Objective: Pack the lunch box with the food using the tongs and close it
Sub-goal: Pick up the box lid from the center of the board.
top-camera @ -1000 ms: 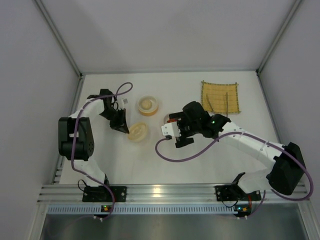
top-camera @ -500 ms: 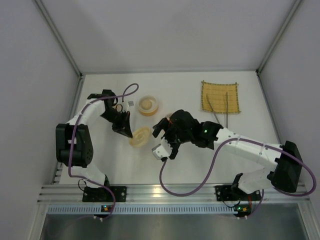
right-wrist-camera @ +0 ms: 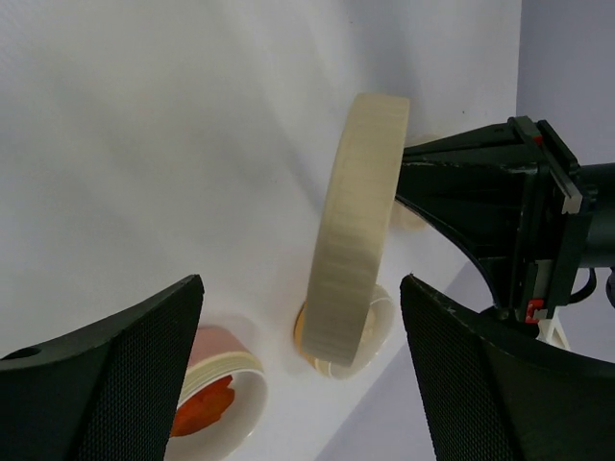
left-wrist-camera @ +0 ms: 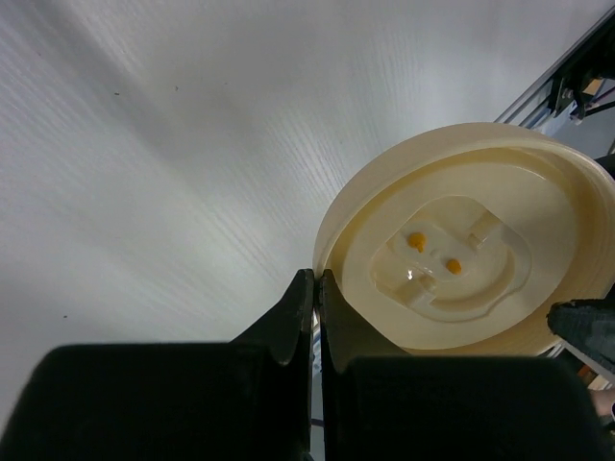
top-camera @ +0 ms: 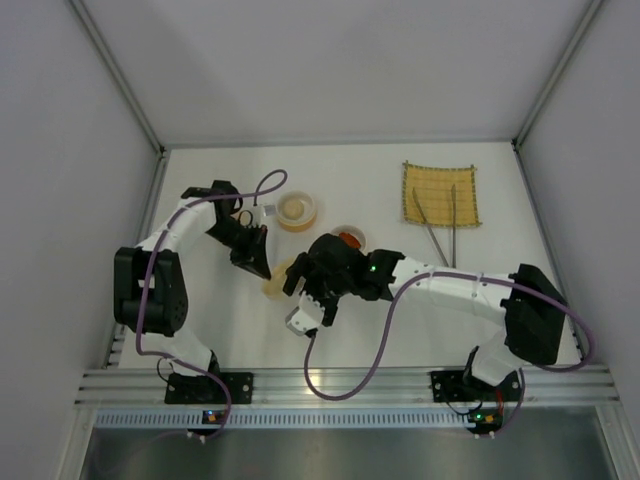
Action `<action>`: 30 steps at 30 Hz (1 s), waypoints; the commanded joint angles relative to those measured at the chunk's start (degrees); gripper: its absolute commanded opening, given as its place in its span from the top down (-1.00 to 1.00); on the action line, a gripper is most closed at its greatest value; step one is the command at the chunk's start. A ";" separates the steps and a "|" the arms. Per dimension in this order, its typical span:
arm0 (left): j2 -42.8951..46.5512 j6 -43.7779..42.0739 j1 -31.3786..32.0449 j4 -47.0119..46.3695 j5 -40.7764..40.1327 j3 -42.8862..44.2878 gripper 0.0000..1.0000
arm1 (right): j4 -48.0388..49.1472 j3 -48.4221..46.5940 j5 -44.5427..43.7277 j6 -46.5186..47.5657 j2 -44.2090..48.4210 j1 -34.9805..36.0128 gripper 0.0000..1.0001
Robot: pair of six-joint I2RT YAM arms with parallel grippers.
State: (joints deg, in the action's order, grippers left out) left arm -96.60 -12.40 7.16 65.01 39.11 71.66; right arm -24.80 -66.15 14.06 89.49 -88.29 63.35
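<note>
My left gripper is shut on the rim of a round cream lid, which it holds tilted up on edge. My right gripper is open, with its fingers on either side of the lid and not touching it. Red-orange food lies in a small white bowl. A round cream lunch box part sits behind the lid. The silvery tongs lie across the bamboo mat at the far right, away from both grippers.
The left gripper's black fingers point in from the right of the right wrist view, close to my right finger. White walls enclose the table on three sides. The arm bases stand on the rail at the near edge.
My right arm swung left from beside the bowl to straddle the lid, and its jaws narrowed a little. My left gripper lifted the lid onto its edge and moved slightly right.
</note>
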 commanded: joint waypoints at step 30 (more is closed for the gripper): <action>21.26 0.96 -19.73 -15.42 24.87 6.31 -0.96 | -10.18 -24.37 11.41 -61.75 -4.08 -20.44 1.00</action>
State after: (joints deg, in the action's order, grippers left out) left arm -81.65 -15.77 -13.08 58.96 56.71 77.58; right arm -29.85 -86.30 18.09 46.41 -93.27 49.17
